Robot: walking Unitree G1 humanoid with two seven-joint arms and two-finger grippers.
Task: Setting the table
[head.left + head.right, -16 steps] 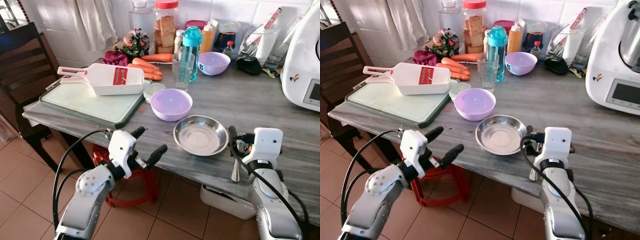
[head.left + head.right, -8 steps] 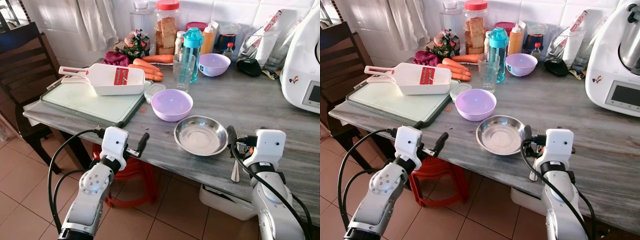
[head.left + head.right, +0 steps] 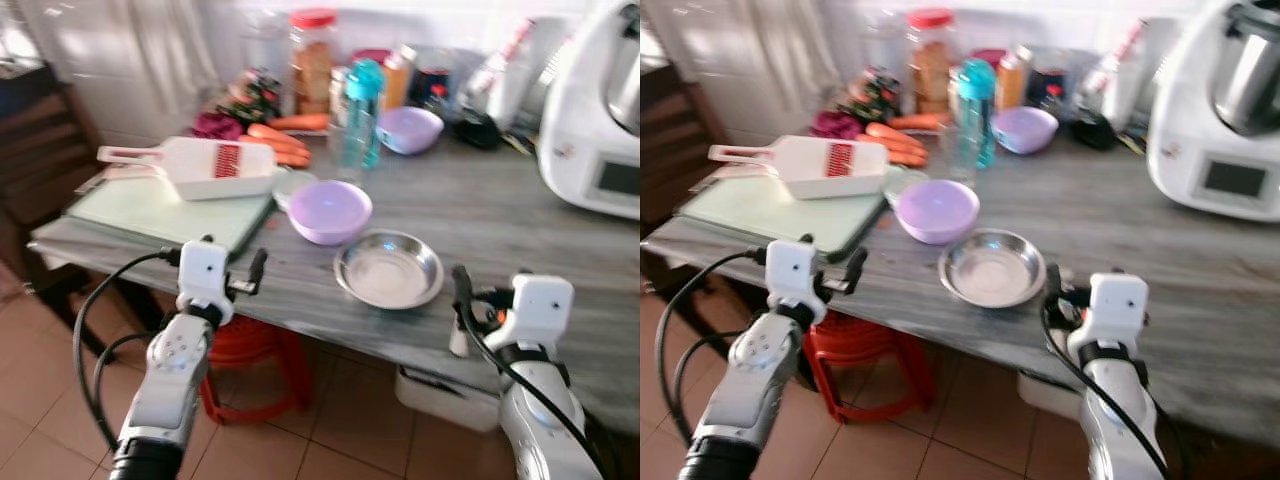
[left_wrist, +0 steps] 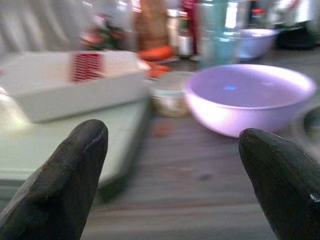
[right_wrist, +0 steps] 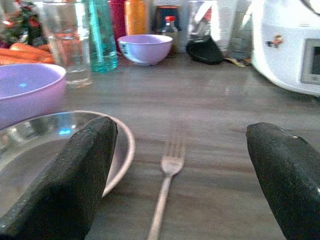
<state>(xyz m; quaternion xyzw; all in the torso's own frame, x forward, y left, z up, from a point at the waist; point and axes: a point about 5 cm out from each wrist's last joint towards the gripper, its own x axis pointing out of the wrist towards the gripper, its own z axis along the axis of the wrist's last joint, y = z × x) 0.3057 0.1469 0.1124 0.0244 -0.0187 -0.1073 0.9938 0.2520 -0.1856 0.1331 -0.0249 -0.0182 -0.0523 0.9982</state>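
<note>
Your round stainless-steel plate (image 3: 389, 270) sits just right of centre in the head view, on the grey marble-look tabletop (image 3: 520, 215) close to its front edge. It is shallow and shiny, with a thin rim. Just behind it to the upper left stands a lilac plastic bowl (image 3: 330, 210), close to its rim; whether they touch is unclear. In the right wrist view a slim silver fork (image 5: 166, 192) lies flat on the table just beside the plate's rim, tines pointing away from the camera.

Your right gripper (image 5: 182, 185) hovers at the table's front edge at lower right, its two black fingers spread wide either side of the fork and holding nothing. Your left gripper (image 4: 175, 180) is at lower left of the head view, by the table edge in front of the pale green cutting board (image 3: 150, 205); its fingers are also wide apart and empty, facing the lilac bowl.

On the board rests a white slicer with a red blade insert (image 3: 215, 165). A second lilac bowl (image 3: 410, 128) and a teal bottle (image 3: 362, 105) stand toward the top centre, and a white kitchen machine (image 3: 600, 110) is at upper right. The head view is blurred.
</note>
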